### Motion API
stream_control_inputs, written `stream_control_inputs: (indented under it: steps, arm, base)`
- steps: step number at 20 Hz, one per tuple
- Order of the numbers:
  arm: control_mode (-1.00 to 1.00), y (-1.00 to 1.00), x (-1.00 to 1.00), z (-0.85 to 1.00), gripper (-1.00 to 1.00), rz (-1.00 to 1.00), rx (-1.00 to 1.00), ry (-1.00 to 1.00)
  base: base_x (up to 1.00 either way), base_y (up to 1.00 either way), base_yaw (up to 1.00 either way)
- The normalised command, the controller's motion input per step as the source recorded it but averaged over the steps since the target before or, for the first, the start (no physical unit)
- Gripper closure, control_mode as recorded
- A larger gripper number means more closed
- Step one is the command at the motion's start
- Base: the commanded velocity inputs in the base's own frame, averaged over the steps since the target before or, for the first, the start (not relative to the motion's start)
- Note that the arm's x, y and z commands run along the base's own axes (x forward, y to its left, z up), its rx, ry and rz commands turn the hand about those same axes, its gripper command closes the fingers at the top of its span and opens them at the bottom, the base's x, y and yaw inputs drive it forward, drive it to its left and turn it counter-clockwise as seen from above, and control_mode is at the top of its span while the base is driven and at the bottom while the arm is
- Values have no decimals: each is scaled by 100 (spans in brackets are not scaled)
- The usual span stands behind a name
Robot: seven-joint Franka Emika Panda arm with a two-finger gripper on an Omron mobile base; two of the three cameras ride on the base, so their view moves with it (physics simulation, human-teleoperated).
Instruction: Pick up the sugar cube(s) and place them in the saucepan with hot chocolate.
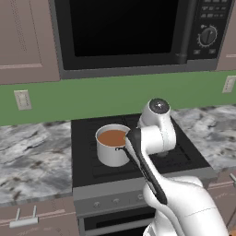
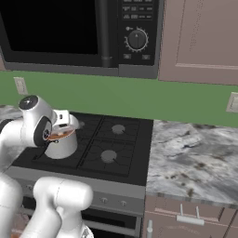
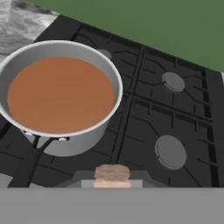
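Note:
The silver-grey saucepan (image 3: 81, 142) stands on the front left burner of the black stove (image 3: 175, 113), filled with smooth reddish-brown hot chocolate (image 3: 61, 94). My gripper (image 3: 112, 179) hovers above the stove just right of the pan and is shut on a small tan sugar cube (image 3: 112, 173). The saucepan (image 1: 110, 156) and hot chocolate (image 1: 112, 137) show in the left base view beside my forearm. From the right base view, my hand partly covers the saucepan (image 2: 62, 146).
A black microwave (image 1: 124, 32) hangs above the stove. Marble counter (image 1: 32, 156) runs on the left and more counter (image 2: 195, 158) on the right. The green wall (image 2: 116, 95) behind carries outlets. Three other burners are bare.

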Motion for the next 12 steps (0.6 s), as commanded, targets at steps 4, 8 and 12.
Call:
stream_control_inputs:
  steps: [4,8,12]
  arm:
    - [-100,50,26,0,100,0,0,4]
    - [-100,34,26,0,100,0,0,0]
    - [-100,19,24,-5,100,0,0,0]
  base:
    - [0,0,0]
    - [0,0,0]
    - [0,0,0]
